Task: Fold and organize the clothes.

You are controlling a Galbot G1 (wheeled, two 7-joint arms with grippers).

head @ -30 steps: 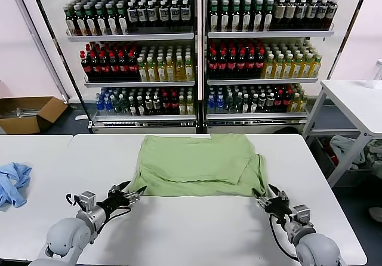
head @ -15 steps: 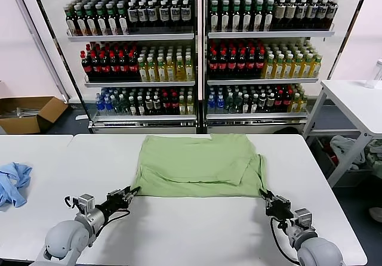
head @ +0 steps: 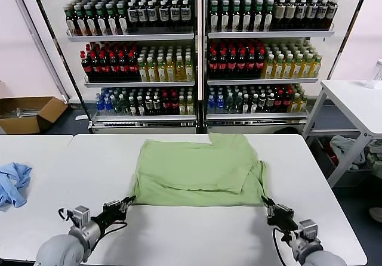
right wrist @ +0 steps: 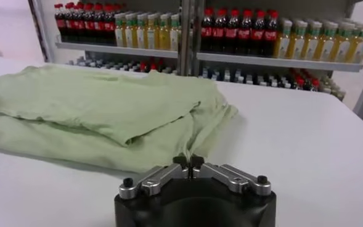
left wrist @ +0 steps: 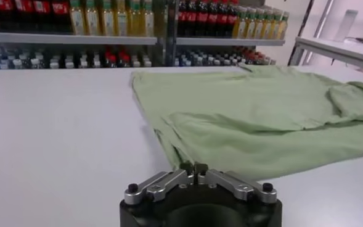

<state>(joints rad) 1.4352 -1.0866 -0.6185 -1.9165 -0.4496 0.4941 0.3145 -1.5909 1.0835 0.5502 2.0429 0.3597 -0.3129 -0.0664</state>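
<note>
**Two grippers pinching the shirt's near hem**

Both my arms reach forward low over the white table (head: 197, 236), elbows near my body, wrists level. My left gripper (head: 128, 203) sits at the near-left corner of the green shirt (head: 200, 170), fingers pressed together on the hem; in the left wrist view the fingertips (left wrist: 187, 168) meet right at the fabric edge. My right gripper (head: 267, 203) is at the near-right corner, fingers likewise closed on the cloth, with the tips (right wrist: 182, 164) touching the hem in the right wrist view.

Shirt lies flat in the middle of the table, folded over itself with an upper layer on top, a sleeve bunched at its right side. Near edge runs straight between my two grippers.

Blue cloth (head: 12, 182) lies at the far left of the table, well apart from the shirt. Behind the table stand drink coolers (head: 197, 51) full of bottles. Cardboard box (head: 30, 114) sits on the floor at left, a second white table (head: 358, 105) at right. Nothing lies between my grippers and the shirt.
</note>
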